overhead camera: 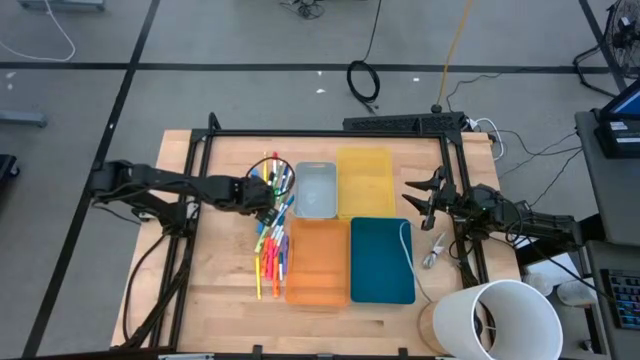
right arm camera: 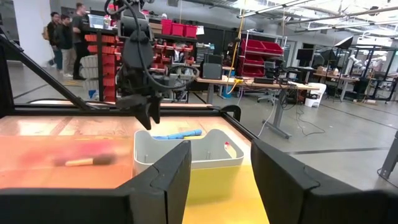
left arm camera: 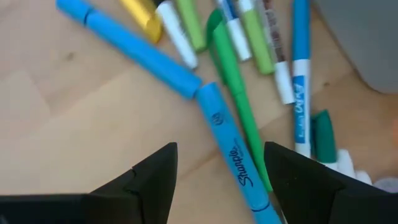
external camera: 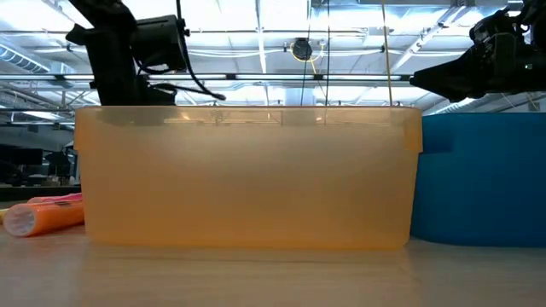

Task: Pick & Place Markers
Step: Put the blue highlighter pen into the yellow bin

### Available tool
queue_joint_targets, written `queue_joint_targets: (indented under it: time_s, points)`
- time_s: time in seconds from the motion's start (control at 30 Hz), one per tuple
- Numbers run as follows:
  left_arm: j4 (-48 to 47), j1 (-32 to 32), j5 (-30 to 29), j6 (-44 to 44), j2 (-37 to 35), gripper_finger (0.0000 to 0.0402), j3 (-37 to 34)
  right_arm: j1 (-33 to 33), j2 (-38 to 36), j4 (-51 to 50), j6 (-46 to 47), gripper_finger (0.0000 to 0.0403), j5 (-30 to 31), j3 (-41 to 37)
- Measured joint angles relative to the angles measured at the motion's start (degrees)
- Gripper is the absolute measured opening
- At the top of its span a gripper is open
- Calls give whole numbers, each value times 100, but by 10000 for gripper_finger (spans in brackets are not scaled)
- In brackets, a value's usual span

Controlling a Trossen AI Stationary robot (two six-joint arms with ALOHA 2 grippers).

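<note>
Blue marker (left arm camera: pixel 233 155), between left end effector (left arm camera: pixel 221 180) fingers

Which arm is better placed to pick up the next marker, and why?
Left. The left gripper hangs open right over the markers, straddling a blue marker. The right gripper waits beyond the yellow tray.

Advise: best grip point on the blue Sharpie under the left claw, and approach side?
Grip the blue Sharpie mid-barrel, descending from above. It lies flat on the table, and the open left claw already straddles it. Its bare side is easier; a green marker crowds the other.
</note>
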Motion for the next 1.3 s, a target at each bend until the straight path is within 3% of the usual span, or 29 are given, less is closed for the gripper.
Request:
queue_joint_targets:
  time_s: [0.2,0.6,0.97,1.13,1.3]
  points:
    - [5,-64,83,-558,205,241,0,1,0,0,0,155,1,0]
    - [49,-162,77,-677,976,241,0,1,0,0,0,155,2,0]
    - [-129,-223,292,-673,1044,239,13,-1,0,0,0,155,1,-1]
    - [-144,-327,302,-669,1047,198,11,1,-2,0,0,155,-1,-1]
    - [-136,-354,378,-669,1047,112,9,0,0,0,0,155,1,-2]
